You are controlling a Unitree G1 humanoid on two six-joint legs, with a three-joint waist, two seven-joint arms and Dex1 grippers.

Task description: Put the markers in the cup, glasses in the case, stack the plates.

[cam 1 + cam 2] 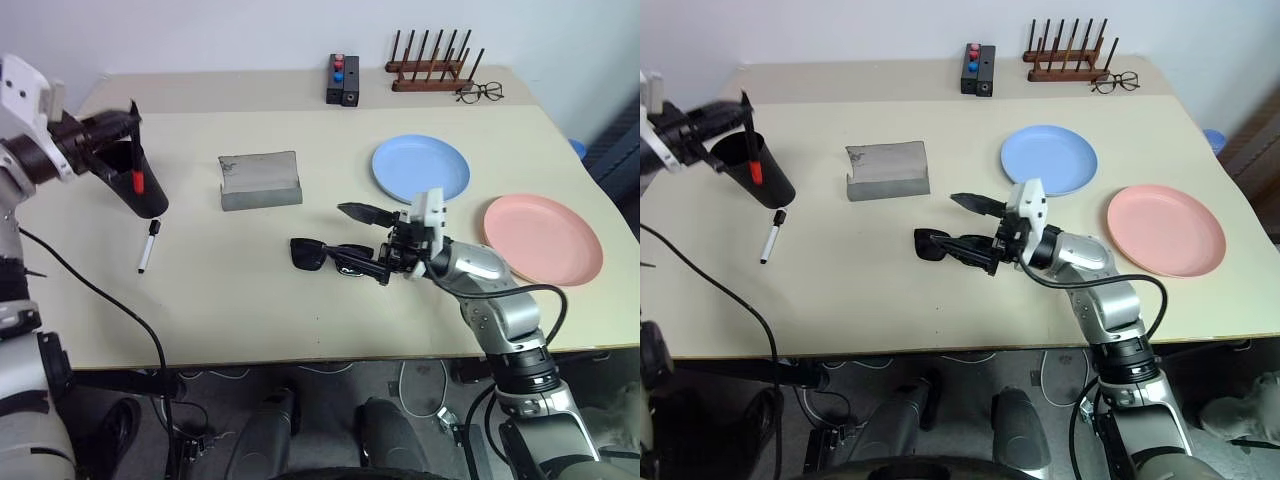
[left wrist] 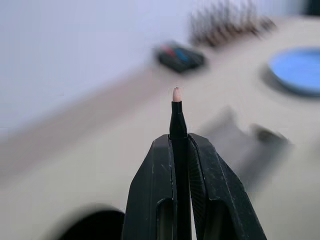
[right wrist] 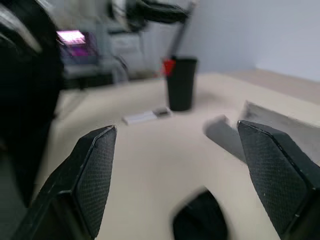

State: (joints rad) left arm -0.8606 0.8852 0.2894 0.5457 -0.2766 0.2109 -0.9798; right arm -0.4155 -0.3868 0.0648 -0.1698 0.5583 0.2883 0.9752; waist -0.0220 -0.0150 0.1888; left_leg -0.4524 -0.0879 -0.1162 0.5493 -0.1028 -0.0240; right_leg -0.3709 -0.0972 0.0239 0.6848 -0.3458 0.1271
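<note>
Holding a marker over the cup with my left gripper.

My left gripper is clamped on the slim black marker, its red end down outside the cup's rim. A white marker lies on the table just beside the cup. Right of the cup come the case, then the sunglasses, where my right gripper hangs wide open, holding nothing. Beyond lie the blue plate and pink plate.

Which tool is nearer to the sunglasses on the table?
Right. The right tool hangs open just above the sunglasses, beside their arms. The left tool is far off over the black cup, shut on a marker.
</note>
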